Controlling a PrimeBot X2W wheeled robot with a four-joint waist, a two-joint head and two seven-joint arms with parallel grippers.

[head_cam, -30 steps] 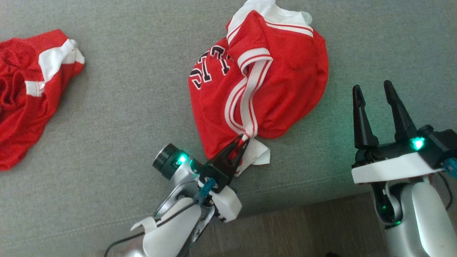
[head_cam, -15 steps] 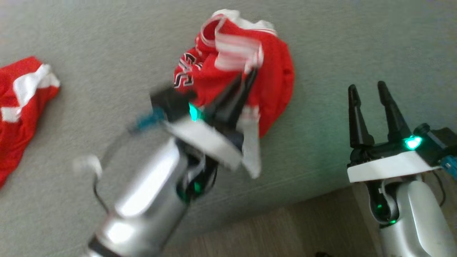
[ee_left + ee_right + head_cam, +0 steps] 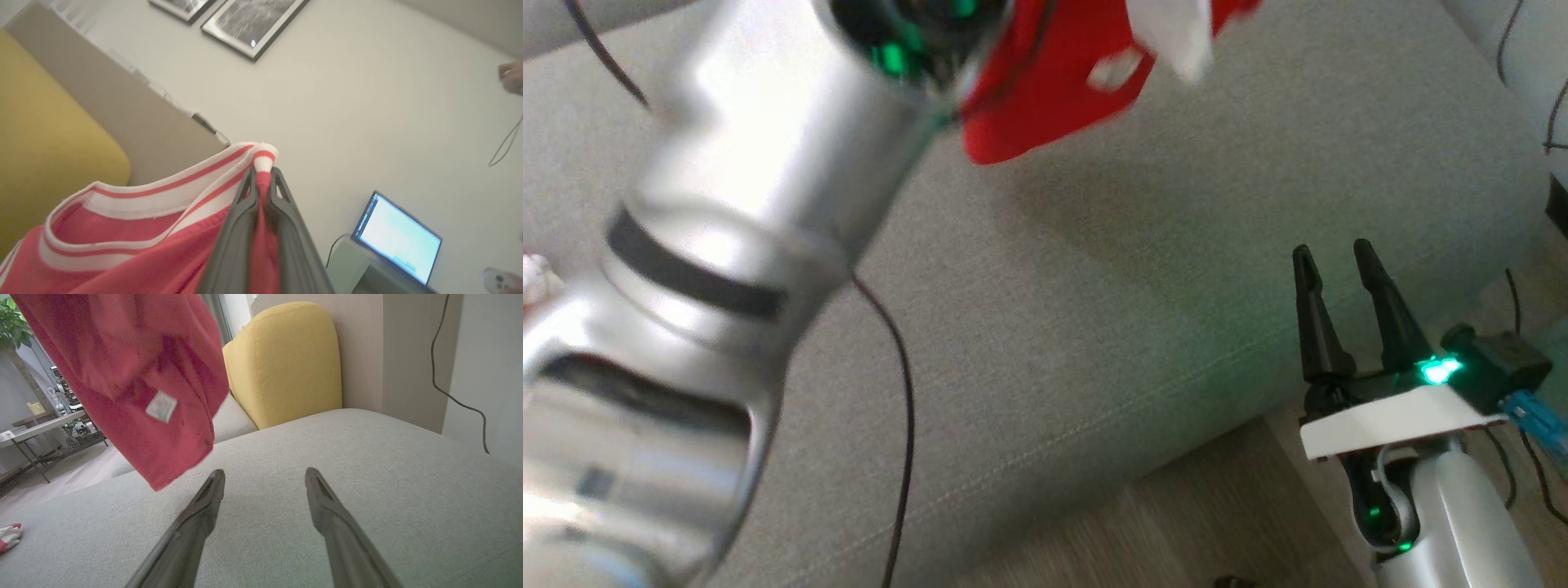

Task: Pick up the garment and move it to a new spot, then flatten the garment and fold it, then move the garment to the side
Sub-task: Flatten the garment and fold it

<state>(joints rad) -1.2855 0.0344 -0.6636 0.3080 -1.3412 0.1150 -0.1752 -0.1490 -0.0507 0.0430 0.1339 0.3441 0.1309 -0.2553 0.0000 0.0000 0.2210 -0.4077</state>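
Observation:
The red garment (image 3: 1054, 90) with white and red striped trim hangs in the air above the grey sofa seat (image 3: 1094, 310). In the left wrist view my left gripper (image 3: 262, 179) is shut on a pinch of its striped trim (image 3: 263, 159), the cloth (image 3: 122, 253) drooping below. The left forearm (image 3: 711, 245) looms large and blurred across the head view. In the right wrist view the garment (image 3: 135, 375) dangles with a small white label (image 3: 162, 406), ahead and left of my right gripper (image 3: 265, 477). The right gripper (image 3: 1335, 261) stands open and empty at the sofa's front edge.
A yellow cushion (image 3: 286, 359) stands at the back of the seat. Another red-and-white cloth (image 3: 8, 537) lies far left on the sofa. A laptop (image 3: 398, 239) and a person's hand (image 3: 511, 77) show in the left wrist view. Wooden floor (image 3: 1176, 531) lies before the sofa.
My left gripper has closed on the garment's trim and lifted it high off the sofa. The camera has shifted. The right gripper stays open.

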